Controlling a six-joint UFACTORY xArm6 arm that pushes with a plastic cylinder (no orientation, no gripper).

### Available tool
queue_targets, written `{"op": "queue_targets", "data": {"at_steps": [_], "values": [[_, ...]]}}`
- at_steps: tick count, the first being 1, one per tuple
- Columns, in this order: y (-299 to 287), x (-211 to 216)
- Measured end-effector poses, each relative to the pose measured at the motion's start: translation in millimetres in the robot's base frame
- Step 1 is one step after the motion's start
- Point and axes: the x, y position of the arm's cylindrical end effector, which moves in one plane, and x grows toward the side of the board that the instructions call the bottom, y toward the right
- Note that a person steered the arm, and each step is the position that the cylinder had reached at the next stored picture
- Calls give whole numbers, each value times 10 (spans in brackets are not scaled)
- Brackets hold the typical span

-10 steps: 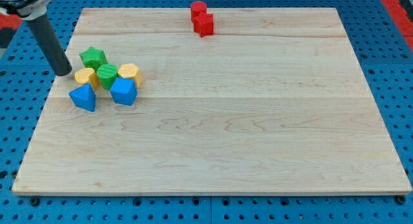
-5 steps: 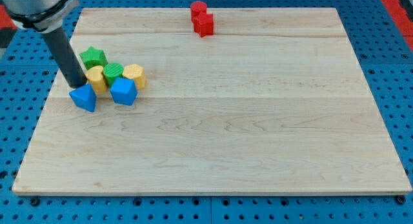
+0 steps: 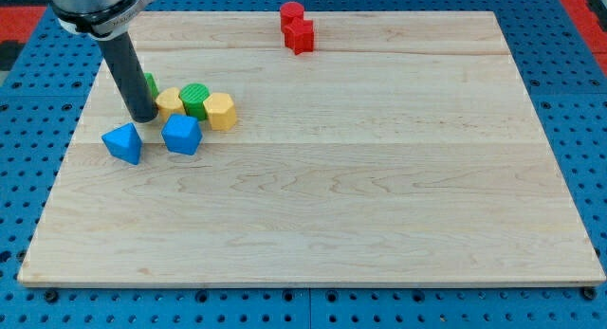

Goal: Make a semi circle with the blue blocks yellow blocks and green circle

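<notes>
Pressing my tip [image 3: 145, 117] against the view's left side of a yellow block [image 3: 169, 102]; no hand on this rod, so nothing gripped. Touching in a row toward the view's right: green circle [image 3: 194, 99], then yellow hexagonal block [image 3: 220, 111]. Just below: two blue blocks [image 3: 123, 142] [image 3: 181, 135], apart. Behind the rod, mostly hidden: another green block [image 3: 150, 83]. Far off at the view's top: red blocks [image 3: 297, 27].

green block [image 3: 150, 84]: mostly hidden behind rod, shape unclear | rod top: in view
</notes>
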Motion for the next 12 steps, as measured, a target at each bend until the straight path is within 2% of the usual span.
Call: {"op": "queue_targets", "data": {"at_steps": [3,6,7,9,10,11,12], "values": [[192,45],[264,-245],[625,-254],[516,-682],[1003,-508],[1067,-39],[1146,37]]}}
